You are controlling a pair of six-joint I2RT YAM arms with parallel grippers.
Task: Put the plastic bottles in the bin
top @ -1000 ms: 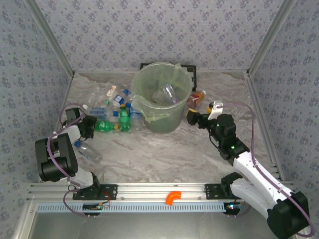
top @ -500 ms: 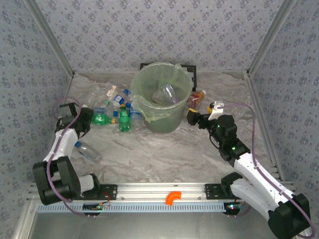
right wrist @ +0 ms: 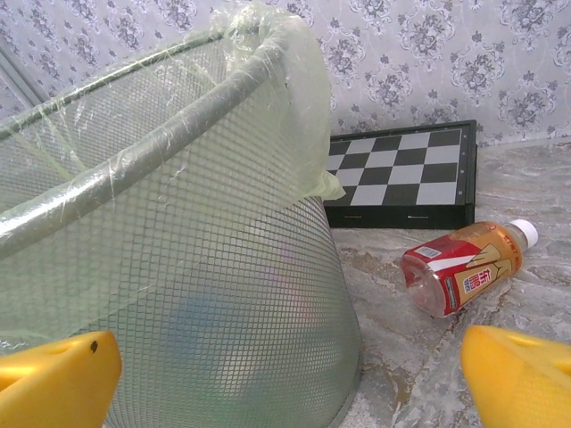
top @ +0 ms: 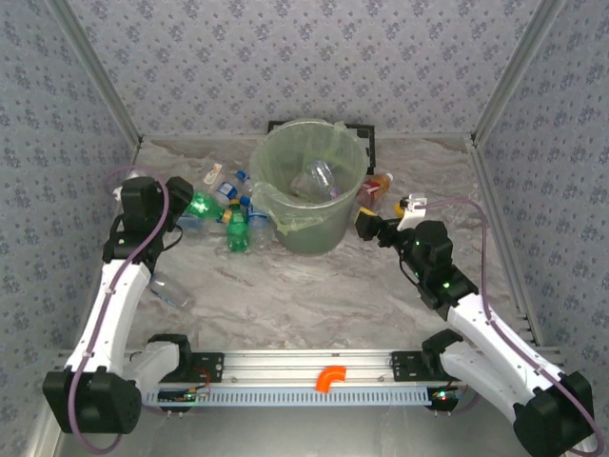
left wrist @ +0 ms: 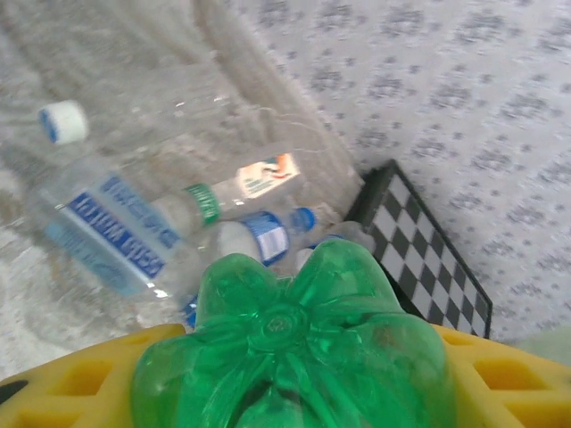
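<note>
Bottles (top: 238, 231) cluster left of the upright pale green bin (top: 314, 233), 1 green bottle (left wrist: 294, 357) gripped.

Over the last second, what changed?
The left claw, already shut on a green bottle, lifted it off the table, up and toward the back, as its arm stretched out. Nothing was let go. The right claw stayed open beside the bin, facing the red-labelled bottle. The other bottles did not move.

Walls: grey floral-patterned wall panels (top: 304, 57) left, far and right.
Tabletop: marbled grey-white sheet (top: 314, 295), evenly lit.
Near edge: aluminium rail (top: 276, 360).
</note>
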